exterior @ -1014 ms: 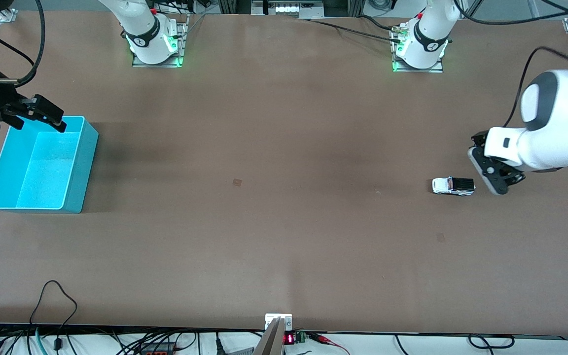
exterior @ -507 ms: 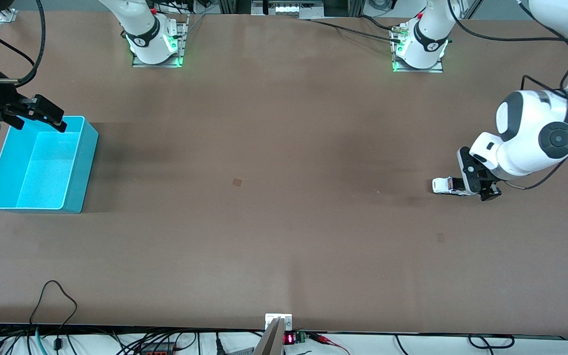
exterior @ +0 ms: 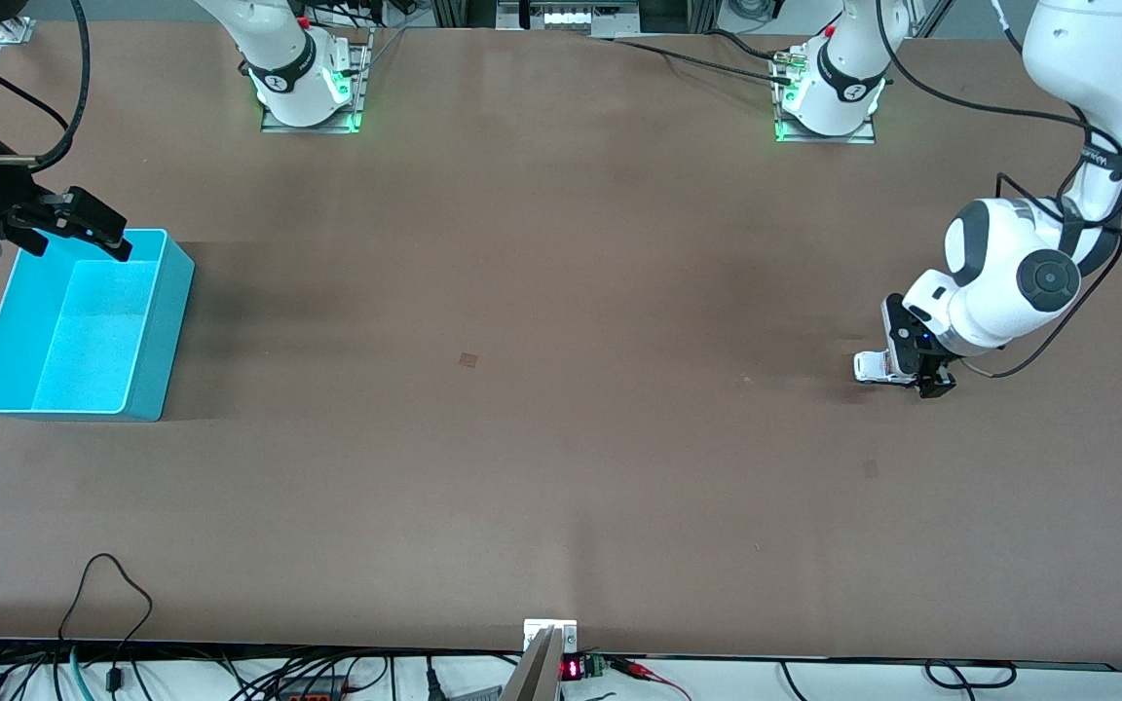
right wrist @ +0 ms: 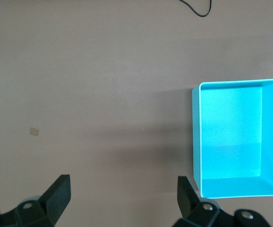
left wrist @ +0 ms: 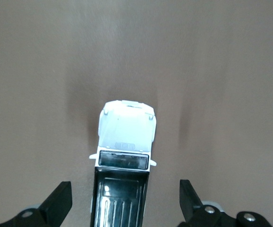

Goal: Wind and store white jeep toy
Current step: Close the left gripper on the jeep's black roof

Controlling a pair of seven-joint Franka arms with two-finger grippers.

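- Left gripper (exterior: 919,375) sits low over the white jeep toy (exterior: 871,366), fingers (left wrist: 56,203) spread either side of its black rear.
- Right gripper (exterior: 84,229) waits above the blue bin (exterior: 147,394), fingers spread.

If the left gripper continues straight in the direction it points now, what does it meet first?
Most likely the white jeep toy. The left gripper points down at the table, open, with its fingers on either side of the toy's black rear section. How far it is above the toy is unclear.
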